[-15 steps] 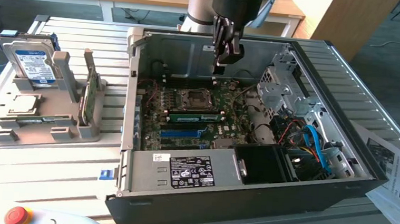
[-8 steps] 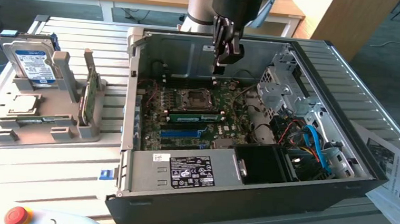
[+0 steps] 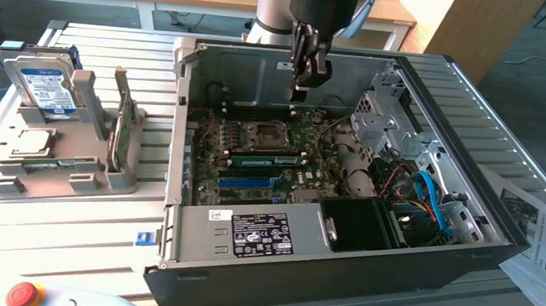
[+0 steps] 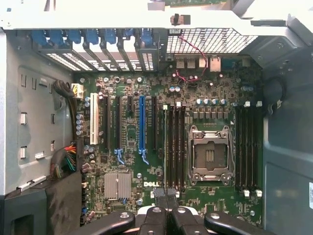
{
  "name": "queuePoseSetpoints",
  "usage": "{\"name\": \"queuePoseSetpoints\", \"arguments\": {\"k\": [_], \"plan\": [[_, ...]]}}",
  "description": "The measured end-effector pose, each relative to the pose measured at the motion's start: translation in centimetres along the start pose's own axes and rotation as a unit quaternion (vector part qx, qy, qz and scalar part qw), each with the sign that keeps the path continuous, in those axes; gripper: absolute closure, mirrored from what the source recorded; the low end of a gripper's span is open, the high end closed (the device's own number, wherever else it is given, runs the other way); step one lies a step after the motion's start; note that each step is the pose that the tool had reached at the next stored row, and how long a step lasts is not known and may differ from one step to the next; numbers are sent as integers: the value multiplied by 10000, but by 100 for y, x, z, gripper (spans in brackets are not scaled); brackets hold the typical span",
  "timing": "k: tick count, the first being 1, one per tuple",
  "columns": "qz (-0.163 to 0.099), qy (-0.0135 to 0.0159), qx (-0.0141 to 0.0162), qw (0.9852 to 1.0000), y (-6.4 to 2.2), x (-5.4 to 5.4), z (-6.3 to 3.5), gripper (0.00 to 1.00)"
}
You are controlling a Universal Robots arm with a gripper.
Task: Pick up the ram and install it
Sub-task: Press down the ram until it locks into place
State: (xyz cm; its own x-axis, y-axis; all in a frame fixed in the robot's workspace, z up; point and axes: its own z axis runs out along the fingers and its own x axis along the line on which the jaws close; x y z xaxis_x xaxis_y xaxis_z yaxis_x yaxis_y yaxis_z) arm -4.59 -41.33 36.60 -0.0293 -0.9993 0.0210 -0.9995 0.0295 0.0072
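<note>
Beside the socket, the ram (image 3: pixel 266 160) sits green, narrow, slotted.

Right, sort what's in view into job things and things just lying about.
Job: long thin green ram stick, standing in a black motherboard slot; shut black gripper above it; open black computer case.
Lying about: silver hard drive with blue label; tall green card in grey holder; red button; printed paper sheets.

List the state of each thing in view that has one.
tool, shut, empty, above the motherboard.
ram, standing in a slot beside the CPU socket.
computer case, open, side panel off.
CPU socket, uncovered, no cooler on it.
hard drive, upright in the grey holder.
</note>
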Motion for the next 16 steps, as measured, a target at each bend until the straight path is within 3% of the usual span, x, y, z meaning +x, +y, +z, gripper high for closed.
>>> {"name": "queuePoseSetpoints", "arguments": {"k": [8, 16], "plan": [[401, -3, -8, 9992, 0, 0, 0, 89], [838, -6, -18, 9965, 0, 0, 0, 89]]}}
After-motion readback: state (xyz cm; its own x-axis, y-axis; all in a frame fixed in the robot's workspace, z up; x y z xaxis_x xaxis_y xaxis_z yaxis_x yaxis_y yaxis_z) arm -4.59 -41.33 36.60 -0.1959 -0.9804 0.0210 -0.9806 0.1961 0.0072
